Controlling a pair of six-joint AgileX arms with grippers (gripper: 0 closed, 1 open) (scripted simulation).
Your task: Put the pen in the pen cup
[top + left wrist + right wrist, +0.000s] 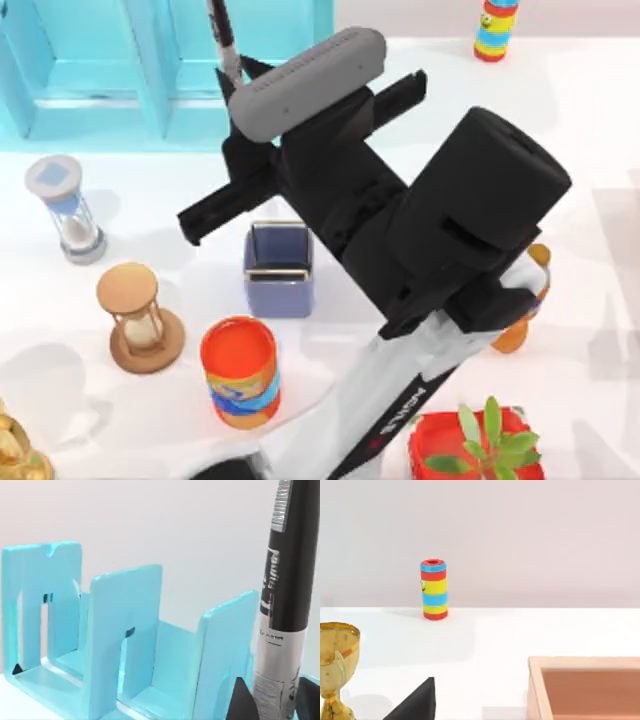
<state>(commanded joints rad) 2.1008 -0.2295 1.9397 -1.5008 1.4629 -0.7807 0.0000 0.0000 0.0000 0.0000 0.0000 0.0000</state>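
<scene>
The pen [222, 38] is a thin black stick with a whitish band, held roughly upright in front of the light-blue rack. My left gripper [243, 72] is shut on the pen's lower part and is raised high over the back of the table. In the left wrist view the pen [285, 605] rises between the two dark fingertips [242, 702] of my left gripper [275, 702]. The slate-blue square pen cup [278, 295] stands on the table nearer the front than the gripper, with the arm partly over it. A dark edge of my right gripper [420, 702] shows in the right wrist view.
A light-blue slotted rack [100, 70] fills the back left. Two hourglasses [68, 210] [138, 318] and an orange can [240, 372] stand left of and in front of the cup. A red plant pot [470, 445], a striped toy [495, 30], a gold trophy [335, 665] and a tan box [585, 690] are about.
</scene>
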